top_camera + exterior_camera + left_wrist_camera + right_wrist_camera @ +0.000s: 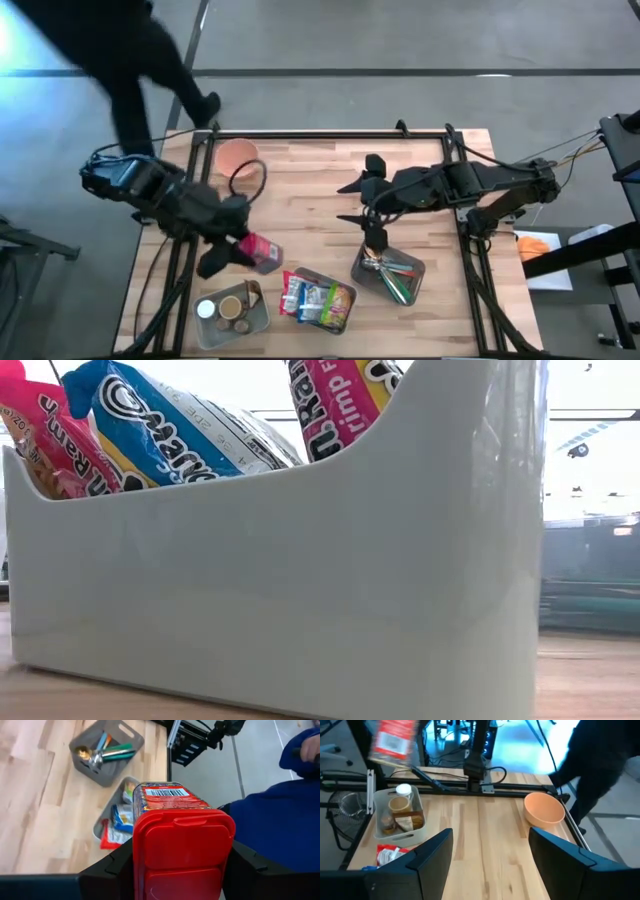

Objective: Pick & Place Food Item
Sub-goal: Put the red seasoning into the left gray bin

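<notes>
The left gripper (243,250) has its jaws clamped on a red-lidded container (180,837), one dark finger against each side of it. In the left wrist view the container fills the space between the jaws, its red flip-top lid facing the camera and a barcode label showing on the end farthest from the wrist. From above, it sits held over the wooden bench (320,185), near the bench's left side.

Beyond the left jaws lie a grey bin of snack packets (318,299) and, farther off, a grey tray of utensils (388,272). Just beside these jaws, toward the front edge, is a third grey bin with small jars and cups (232,311). An orange bowl (237,157) sits behind them, toward the far edge.

The right gripper (365,205) hangs over the middle of the bench with its jaws apart and nothing between them. The utensil tray lies just beside these jaws, and the orange bowl is well ahead of them.

A person in dark clothing (130,60) stands off the far left corner of the bench.
</notes>
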Action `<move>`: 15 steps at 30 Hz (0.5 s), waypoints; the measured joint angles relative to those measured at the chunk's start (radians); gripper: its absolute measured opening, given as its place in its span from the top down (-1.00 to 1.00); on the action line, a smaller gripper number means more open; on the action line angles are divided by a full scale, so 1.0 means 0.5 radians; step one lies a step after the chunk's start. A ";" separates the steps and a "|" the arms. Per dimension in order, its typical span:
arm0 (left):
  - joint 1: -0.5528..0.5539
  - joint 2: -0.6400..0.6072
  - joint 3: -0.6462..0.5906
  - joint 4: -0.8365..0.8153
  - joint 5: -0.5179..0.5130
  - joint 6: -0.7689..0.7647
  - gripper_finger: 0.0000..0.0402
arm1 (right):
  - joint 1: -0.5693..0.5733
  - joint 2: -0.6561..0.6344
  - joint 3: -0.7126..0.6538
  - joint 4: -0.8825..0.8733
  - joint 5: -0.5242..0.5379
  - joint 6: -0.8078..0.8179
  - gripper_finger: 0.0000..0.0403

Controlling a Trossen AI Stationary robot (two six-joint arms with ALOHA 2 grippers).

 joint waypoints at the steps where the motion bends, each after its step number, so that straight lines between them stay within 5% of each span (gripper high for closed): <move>1: -0.057 0.000 -0.001 -0.001 -0.043 -0.058 -0.01 | -0.001 0.000 0.000 0.000 0.003 0.018 -0.27; 9: -0.431 0.136 -0.038 -0.007 -0.389 -0.814 -0.01 | -0.001 -0.001 0.000 0.007 0.010 0.165 -0.27; 15: -0.624 0.380 -0.070 -0.020 -0.357 -1.639 -0.01 | -0.001 0.000 0.000 0.004 0.011 0.313 -0.27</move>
